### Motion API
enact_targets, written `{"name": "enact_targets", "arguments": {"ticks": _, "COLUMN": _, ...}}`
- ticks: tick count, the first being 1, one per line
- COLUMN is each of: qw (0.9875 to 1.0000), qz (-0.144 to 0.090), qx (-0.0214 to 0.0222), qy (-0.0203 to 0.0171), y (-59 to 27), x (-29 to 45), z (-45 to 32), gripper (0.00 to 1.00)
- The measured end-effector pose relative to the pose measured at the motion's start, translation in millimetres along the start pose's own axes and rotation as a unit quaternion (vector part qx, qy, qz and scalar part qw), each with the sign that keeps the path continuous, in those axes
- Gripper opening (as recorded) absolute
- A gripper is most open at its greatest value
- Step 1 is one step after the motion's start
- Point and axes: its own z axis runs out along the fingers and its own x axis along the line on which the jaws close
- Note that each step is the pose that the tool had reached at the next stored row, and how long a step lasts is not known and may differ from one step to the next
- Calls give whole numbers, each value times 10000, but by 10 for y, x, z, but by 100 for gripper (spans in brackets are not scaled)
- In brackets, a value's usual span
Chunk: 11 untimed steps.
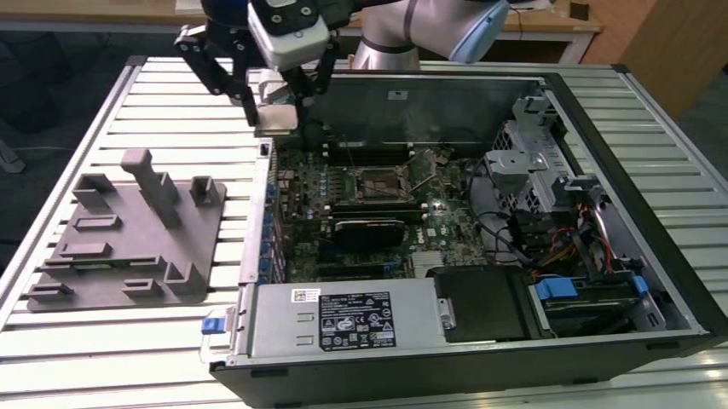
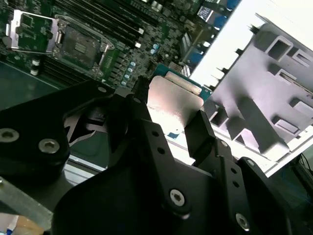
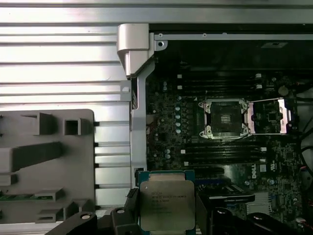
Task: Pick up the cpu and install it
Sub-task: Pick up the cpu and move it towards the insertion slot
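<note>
**Cpu clamped in the gripper at the wall of the open case**

The gripper [image 3: 166, 219] is closed about halfway on the cpu [image 3: 166, 203], one black finger [image 2: 141, 115] pressing each opposite side. The cpu is a flat square chip with a silvery-grey metal top plate and a thin green rim, and its plate carries fine print. The chip's near edge lies at the bottom edge of the picture in the first wrist view, and its underside cannot be seen. In the exterior view the cpu [image 1: 276, 118] hangs over the computer case [image 1: 592, 128], above the case wall that faces the fixture tray [image 1: 125, 239].

Inside the case lies the motherboard [image 3: 171, 127]. Its socket [image 3: 225, 117] sits well apart from the cpu, with the metal retention frame [image 3: 269, 115] swung open beside it; the socket's contacts are too dark to make out. The case also holds a labelled power supply [image 1: 341, 319]. The grey tray stands just outside the case on the slatted table [image 1: 68, 349].
</note>
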Motion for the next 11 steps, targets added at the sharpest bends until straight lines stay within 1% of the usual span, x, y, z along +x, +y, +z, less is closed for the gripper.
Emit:
{"name": "enact_targets", "arguments": {"ticks": 8, "qw": 10000, "qz": 0, "qx": 0, "qy": 10, "y": 12, "x": -325, "z": 14, "gripper": 55}}
{"name": "enact_targets", "arguments": {"ticks": 11, "qw": 10000, "qz": 1, "qx": 1, "qy": 14, "y": 17, "x": -436, "z": 19, "gripper": 55}}
